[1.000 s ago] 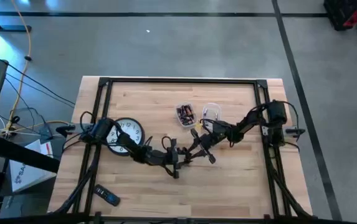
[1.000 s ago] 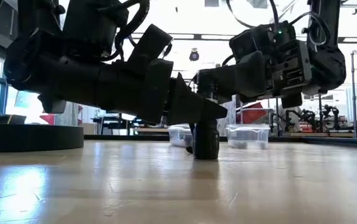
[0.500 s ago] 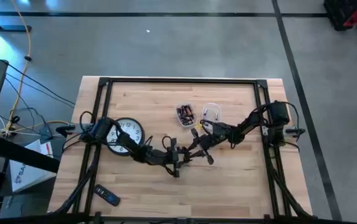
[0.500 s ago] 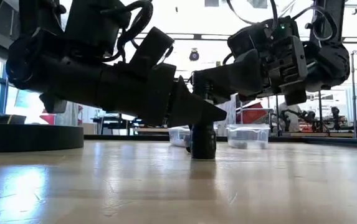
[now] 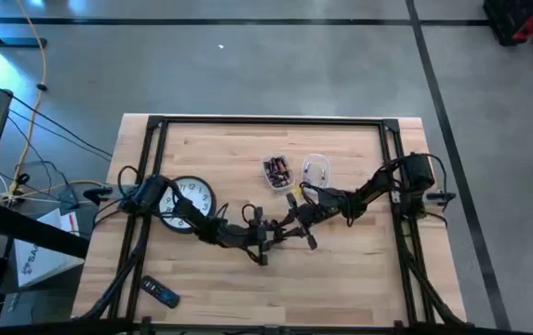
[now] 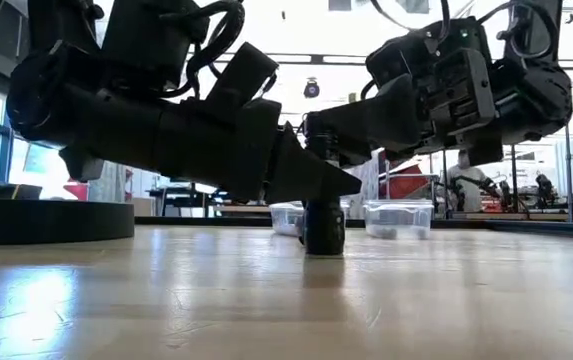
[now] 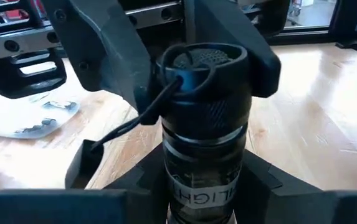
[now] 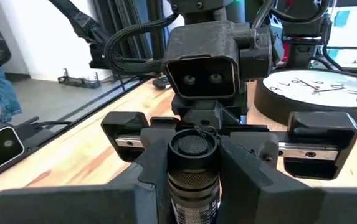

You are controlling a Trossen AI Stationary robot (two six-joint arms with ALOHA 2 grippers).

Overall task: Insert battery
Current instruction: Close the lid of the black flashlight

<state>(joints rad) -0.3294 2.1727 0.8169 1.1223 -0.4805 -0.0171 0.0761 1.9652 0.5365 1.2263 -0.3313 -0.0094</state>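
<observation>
Since the earlier frame the right gripper has slid a little nearer the left gripper, and the black cylindrical flashlight has shifted slightly with it. The flashlight stands upright on the wooden table, just below the two clear plastic bins and right of the round white wall clock. Both sets of jaws are pressed against the flashlight: the left pinches its body, the right clasps just under its ribbed tail cap. A thin black lanyard hangs from the cap. No battery can be made out; the overhead view hides the flashlight beneath the arms.
</observation>
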